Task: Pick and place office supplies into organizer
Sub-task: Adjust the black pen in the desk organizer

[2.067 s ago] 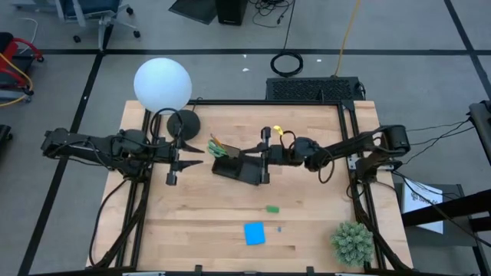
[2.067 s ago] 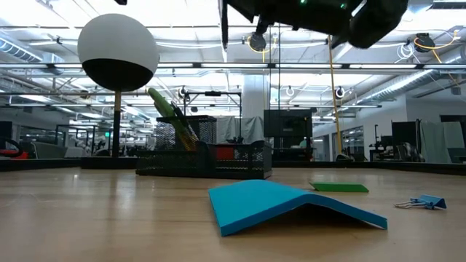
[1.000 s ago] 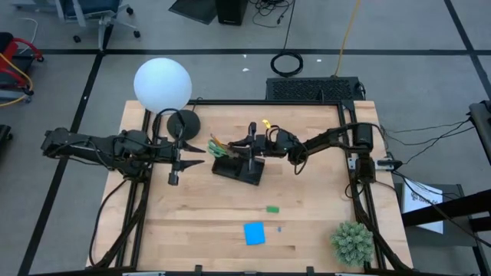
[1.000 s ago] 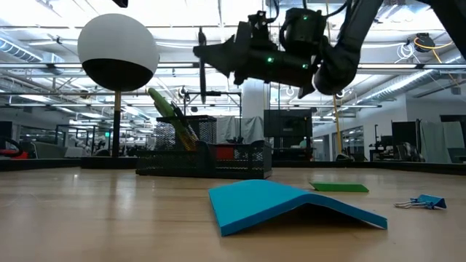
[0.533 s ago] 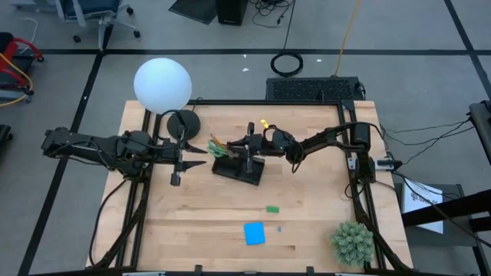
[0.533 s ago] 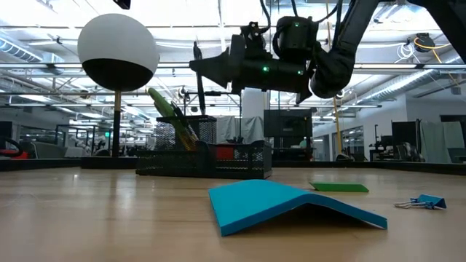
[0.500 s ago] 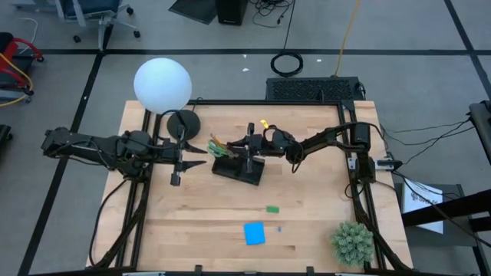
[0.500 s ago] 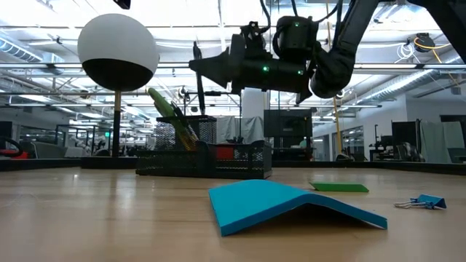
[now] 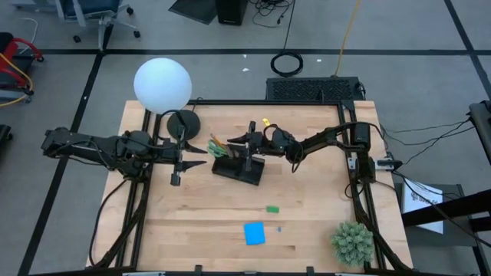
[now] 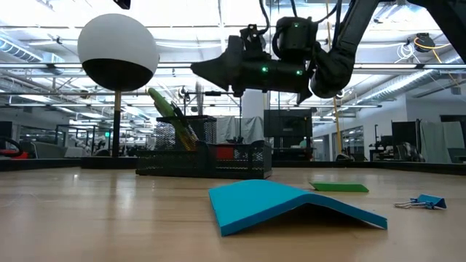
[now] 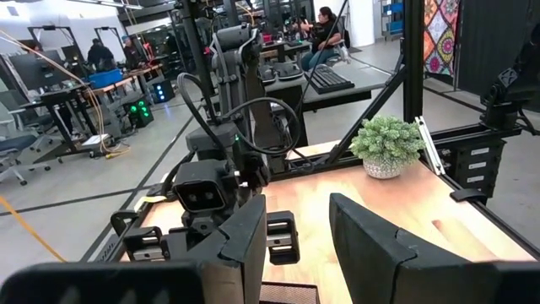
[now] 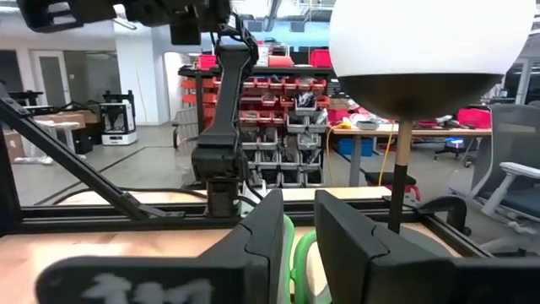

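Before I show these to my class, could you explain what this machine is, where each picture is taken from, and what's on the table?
It is a robot with two dark arms at a wooden table. One picture looks straight down, one looks level across the tabletop, and two come from cameras on the wrists. The right gripper hangs above the black organizer, which already holds green scissors. The left gripper waits beside it, fingers open, empty. A blue sticky pad and green eraser lie loose.

Organizer [image 9: 238,167]: black mesh tray, directly beneath right pincer [image 9: 247,143]; green-handled scissors [image 10: 171,115] upright, tilted, in its taller compartment. Green eraser [image 9: 271,208], blue sticky-note pad [image 9: 254,233]: on table, well apart from pincer.
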